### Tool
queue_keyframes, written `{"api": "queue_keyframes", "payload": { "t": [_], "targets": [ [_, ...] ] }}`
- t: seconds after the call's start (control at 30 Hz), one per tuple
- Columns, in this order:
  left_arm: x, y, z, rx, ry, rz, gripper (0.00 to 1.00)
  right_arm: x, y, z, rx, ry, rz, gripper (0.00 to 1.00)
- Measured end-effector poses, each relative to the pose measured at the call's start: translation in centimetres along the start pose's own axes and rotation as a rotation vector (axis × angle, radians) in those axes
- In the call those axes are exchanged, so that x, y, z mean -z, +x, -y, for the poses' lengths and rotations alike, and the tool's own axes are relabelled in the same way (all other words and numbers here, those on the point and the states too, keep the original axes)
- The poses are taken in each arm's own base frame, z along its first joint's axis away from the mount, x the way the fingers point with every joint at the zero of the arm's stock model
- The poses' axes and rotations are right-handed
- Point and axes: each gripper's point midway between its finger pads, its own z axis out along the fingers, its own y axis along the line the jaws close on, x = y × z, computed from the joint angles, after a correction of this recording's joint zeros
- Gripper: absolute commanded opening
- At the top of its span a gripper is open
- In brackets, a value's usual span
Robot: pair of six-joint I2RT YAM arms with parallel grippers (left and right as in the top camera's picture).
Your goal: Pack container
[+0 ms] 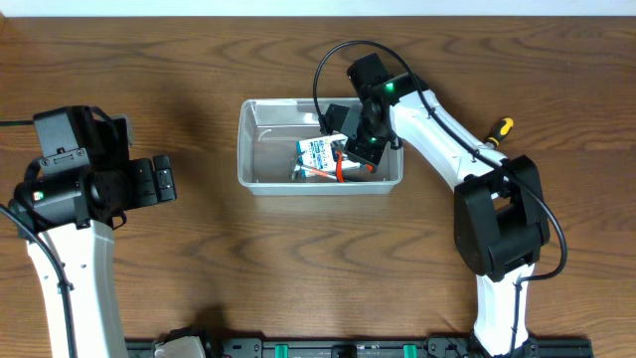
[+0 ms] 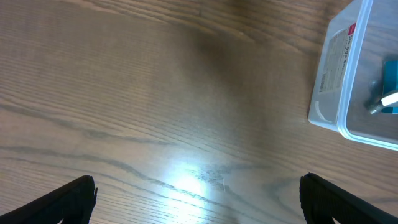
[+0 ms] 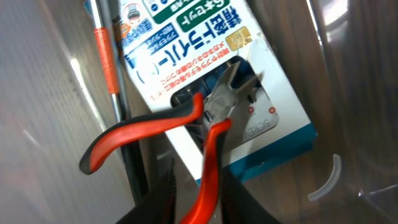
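Lying in container (image 1: 244, 139), Japanese-printed card (image 3: 180, 46), right end effector (image 1: 363, 149) unclear, left end effector (image 2: 198, 196) splayed

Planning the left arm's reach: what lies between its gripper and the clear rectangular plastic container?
Only bare brown wooden table separates the left gripper from the clear plastic container, shown overhead and in the left wrist view.

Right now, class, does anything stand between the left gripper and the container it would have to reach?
Nothing visible does. The left gripper hangs open to the left of the container, and only bare wooden table lies between them in both the overhead and left wrist views.
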Motion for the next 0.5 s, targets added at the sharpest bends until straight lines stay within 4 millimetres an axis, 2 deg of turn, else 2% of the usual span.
{"api": "queue_keyframes", "payload": {
  "t": [0.13,0.2,0.23,0.3,0.33,0.4,0.47,0.5],
  "targets": [
    [0.0,0.0,0.0,0.000,0.000,0.000,0.98,0.0,-0.2,0.3,-0.002,0.012,0.007,0.21],
    [0.0,0.0,0.0,0.000,0.000,0.000,0.98,0.3,-0.2,0.5,-0.022,0.023,0.001,0.28],
    [0.0,0.0,0.0,0.000,0.000,0.000,0.98,0.8,-0.4,0.8,-0.042,0.036,-0.001,0.40],
    [0.0,0.0,0.0,-0.002,0.000,0.000,0.98,2.5,-1.2,1.6,-0.081,0.076,0.004,0.72],
    [0.0,0.0,0.0,-0.004,0.000,0.001,0.98,3.9,-1.9,2.2,-0.102,0.105,0.012,0.97],
    [0.0,-0.1,0.0,-0.012,0.000,0.005,0.98,6.9,-3.1,3.4,-0.149,0.169,0.042,0.99],
    [0.0,-0.3,0.1,-0.030,0.007,0.013,0.98,11.1,-4.2,4.7,-0.225,0.250,0.100,0.99],
    [0.0,-0.4,0.3,-0.043,0.019,0.016,0.98,13.9,-4.4,5.3,-0.293,0.294,0.140,0.99]
  ]
}}
